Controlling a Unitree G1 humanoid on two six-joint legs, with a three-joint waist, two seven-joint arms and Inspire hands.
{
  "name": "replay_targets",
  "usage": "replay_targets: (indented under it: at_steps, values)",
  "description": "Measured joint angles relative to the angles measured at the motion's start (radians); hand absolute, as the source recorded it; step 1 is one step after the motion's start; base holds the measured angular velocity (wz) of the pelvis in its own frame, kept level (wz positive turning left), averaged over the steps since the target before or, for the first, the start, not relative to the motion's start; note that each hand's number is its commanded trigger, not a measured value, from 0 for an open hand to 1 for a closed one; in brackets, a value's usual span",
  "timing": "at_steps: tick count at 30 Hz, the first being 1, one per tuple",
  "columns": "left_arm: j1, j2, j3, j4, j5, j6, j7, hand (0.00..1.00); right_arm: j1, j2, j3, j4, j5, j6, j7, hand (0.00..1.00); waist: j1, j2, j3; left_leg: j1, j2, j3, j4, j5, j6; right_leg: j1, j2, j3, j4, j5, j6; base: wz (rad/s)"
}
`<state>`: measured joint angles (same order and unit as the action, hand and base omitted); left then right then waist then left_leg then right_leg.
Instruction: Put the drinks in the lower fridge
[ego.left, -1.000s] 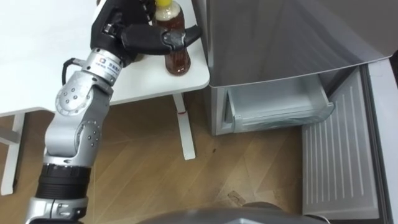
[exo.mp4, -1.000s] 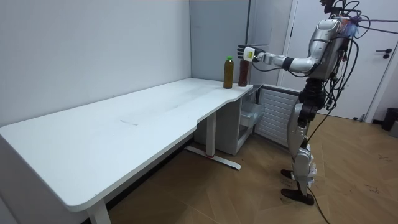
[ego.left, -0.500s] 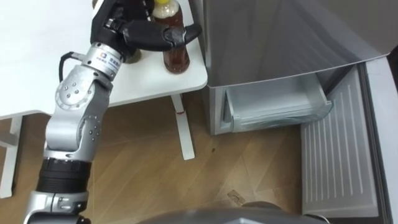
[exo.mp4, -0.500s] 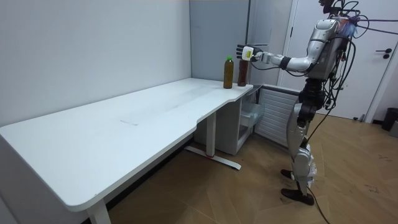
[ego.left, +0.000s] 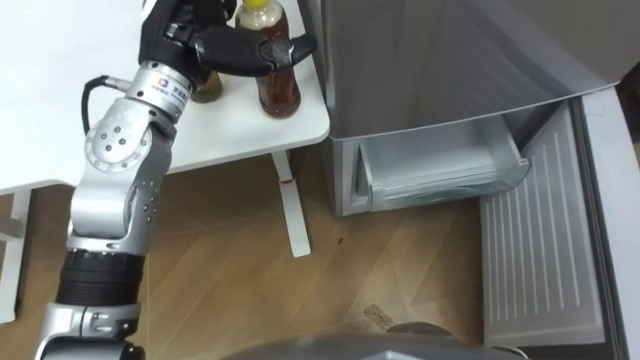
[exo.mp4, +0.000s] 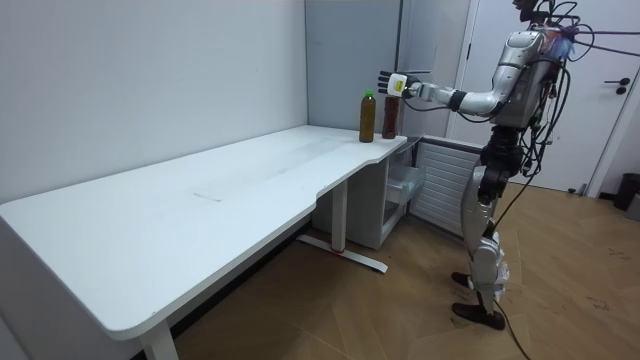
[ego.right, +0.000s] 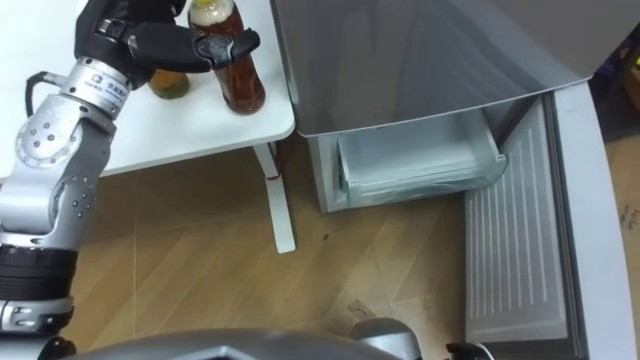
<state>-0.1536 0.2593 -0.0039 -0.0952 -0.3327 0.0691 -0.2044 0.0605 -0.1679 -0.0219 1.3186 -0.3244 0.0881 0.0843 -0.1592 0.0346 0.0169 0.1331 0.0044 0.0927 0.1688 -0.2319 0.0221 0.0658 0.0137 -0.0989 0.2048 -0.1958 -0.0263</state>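
Note:
Two drink bottles stand at the near corner of the white table (ego.left: 230, 135). One has a yellow cap and brown liquid (ego.left: 279, 88); the other (ego.left: 207, 88), green-capped in the room view (exo.mp4: 368, 117), sits partly behind my wrist. My left hand (ego.left: 205, 35) is stretched over them, open, its thumb lying straight across the upper part of the yellow-capped bottle (ego.right: 243, 85) without closing round it. In the room view this hand (exo.mp4: 388, 80) hovers level with the bottle tops. The fridge's lower drawer (ego.left: 440, 165) is pulled out and holds nothing.
The grey fridge (ego.left: 430, 60) stands right of the table, its lower door (ego.left: 540, 255) swung open to the floor side. A white table leg (ego.left: 292, 205) rises from the wooden floor between me and the fridge. I stand at the table's end, facing the fridge.
My left hand has reached a little farther over the table, past the bottles' tops. Both bottles stand where they were.

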Motion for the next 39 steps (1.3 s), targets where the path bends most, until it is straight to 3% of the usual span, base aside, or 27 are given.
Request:
replay_targets:
  at_steps: [18, 26, 39]
  values:
    - [0.000, 0.000, 0.000, 0.029, 0.025, 0.000, 0.005, 0.00, 0.001, -0.001, -0.001, 0.000, 0.000, -0.001, -0.006, 0.00, 0.001, -0.003, -0.0013, 0.001, 0.000, 0.001, 0.000, 0.000, 0.000, 0.001, 0.000, -0.001, 0.002, 0.000, 0.000, 0.00]
    - [0.000, 0.001, 0.000, 0.061, 0.111, 0.000, 0.035, 0.00, 0.001, -0.005, 0.000, 0.002, 0.001, -0.003, -0.007, 0.00, 0.003, -0.004, -0.0025, 0.003, 0.000, 0.001, 0.000, 0.000, 0.000, 0.000, -0.001, -0.001, 0.002, 0.000, 0.000, 0.00]
    - [0.000, 0.011, -0.001, 0.099, 0.110, 0.000, 0.061, 0.00, 0.000, -0.023, 0.001, 0.002, 0.005, -0.003, -0.008, 0.00, 0.004, -0.008, -0.0040, 0.010, -0.001, 0.001, -0.001, 0.000, 0.000, 0.001, -0.010, -0.007, 0.014, 0.000, 0.000, 0.00]
